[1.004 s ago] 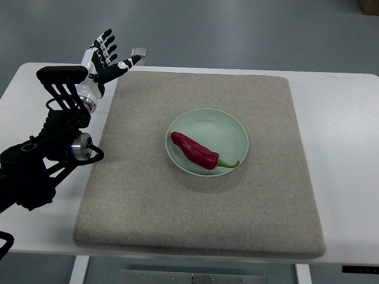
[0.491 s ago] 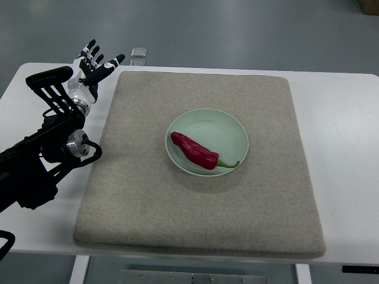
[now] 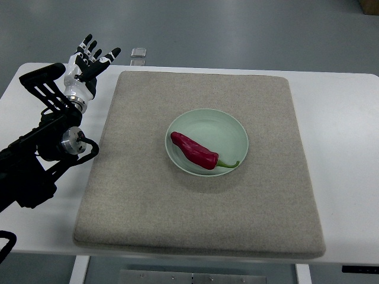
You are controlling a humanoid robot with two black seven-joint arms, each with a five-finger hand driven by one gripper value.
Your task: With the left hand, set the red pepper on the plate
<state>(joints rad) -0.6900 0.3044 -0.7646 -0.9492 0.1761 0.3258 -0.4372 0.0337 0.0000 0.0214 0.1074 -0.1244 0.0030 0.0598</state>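
A red pepper (image 3: pixel 194 150) with a green stem lies inside a pale green plate (image 3: pixel 231 126) at the middle of the grey mat (image 3: pixel 201 225). My left hand (image 3: pixel 87 63) is at the table's far left corner, well away from the plate, fingers spread and holding nothing. Its black arm (image 3: pixel 41 154) comes in along the left edge. The right arm is out of view.
The mat covers most of a white table (image 3: pixel 343 148). A small clear object (image 3: pixel 138 53) sits at the table's far edge, just right of my left hand. Grey floor lies beyond the table.
My left hand has drawn back to the left, off the mat's far left corner and away from the small clear object. The pepper and plate have not moved.
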